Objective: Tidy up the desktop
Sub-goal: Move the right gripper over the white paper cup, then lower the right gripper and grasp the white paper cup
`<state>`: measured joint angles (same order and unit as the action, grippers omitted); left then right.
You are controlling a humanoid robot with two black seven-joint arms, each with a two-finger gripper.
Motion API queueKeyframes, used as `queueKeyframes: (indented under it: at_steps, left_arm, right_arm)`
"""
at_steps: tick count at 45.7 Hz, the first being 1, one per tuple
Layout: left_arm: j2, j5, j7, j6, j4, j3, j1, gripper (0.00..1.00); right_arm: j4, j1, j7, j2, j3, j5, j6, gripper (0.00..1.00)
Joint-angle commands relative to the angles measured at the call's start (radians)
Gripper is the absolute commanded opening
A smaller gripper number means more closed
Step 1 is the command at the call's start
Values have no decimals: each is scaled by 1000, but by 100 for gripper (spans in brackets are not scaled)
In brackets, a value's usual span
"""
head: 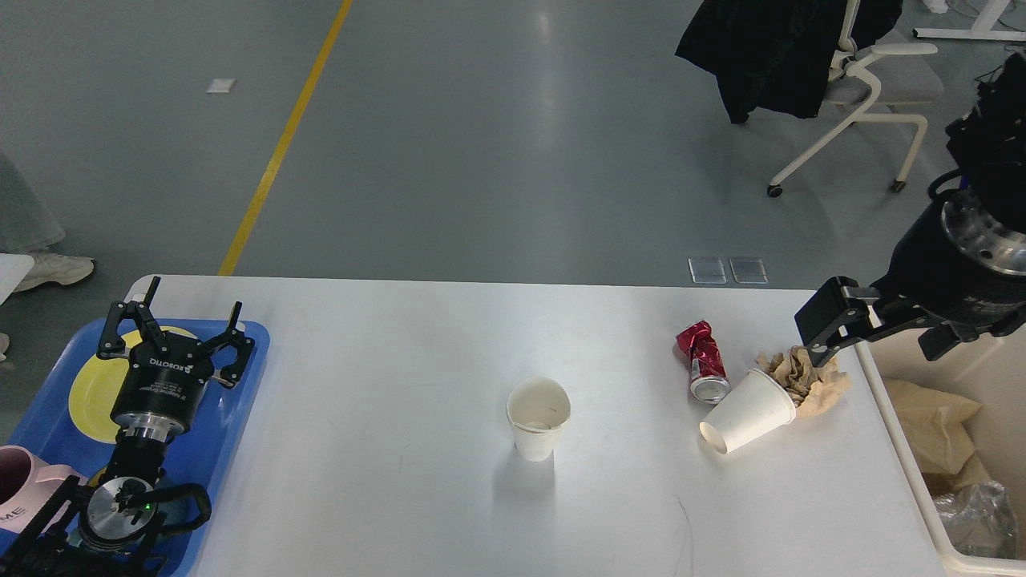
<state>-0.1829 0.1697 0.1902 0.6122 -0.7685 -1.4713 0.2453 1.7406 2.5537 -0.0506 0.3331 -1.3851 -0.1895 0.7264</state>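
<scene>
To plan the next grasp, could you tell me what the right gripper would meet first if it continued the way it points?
Probably the crumpled brown paper, just beyond the right gripper; depth is unclear.

The left arm comes up from the lower left corner, its left gripper [178,314] pointing away from the robot with the two fingers spread wide and nothing between them. The right arm enters from the right edge and angles down-left; the right gripper [834,324] looks parted, holding nothing.
</scene>
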Motion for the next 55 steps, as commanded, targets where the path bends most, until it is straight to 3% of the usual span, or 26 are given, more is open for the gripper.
queueKeyframes:
  at_steps: [1, 9, 14, 19, 25, 38, 55]
  left_arm:
    - [-1, 1, 0, 0, 0, -1, 0, 96]
    - [-1, 1, 2, 0, 0, 0, 0, 96]
    - [-1, 1, 0, 0, 0, 0, 0, 96]
    - [0, 1, 0, 0, 0, 0, 0, 96]
    - [0, 1, 0, 1, 0, 0, 0, 96]
    - [0, 1, 0, 1, -2, 0, 0, 96]
    - [0, 1, -2, 1, -2, 0, 0, 96]
  right_arm:
    - [-7, -3, 0, -3, 9, 1, 1, 100]
    - [-67, -52, 0, -42, 101, 35, -28, 99]
    - [-151, -173, -2, -149, 263, 55, -87, 99]
    - [-234, -320, -5, -296, 368, 59, -258, 100]
    - [-367, -510, -6, -351, 432, 59, -429, 100]
    - [-717, -865, -32, -494, 451, 53, -430, 100]
    - [-782, -968, -38, -526, 439, 38, -450, 100]
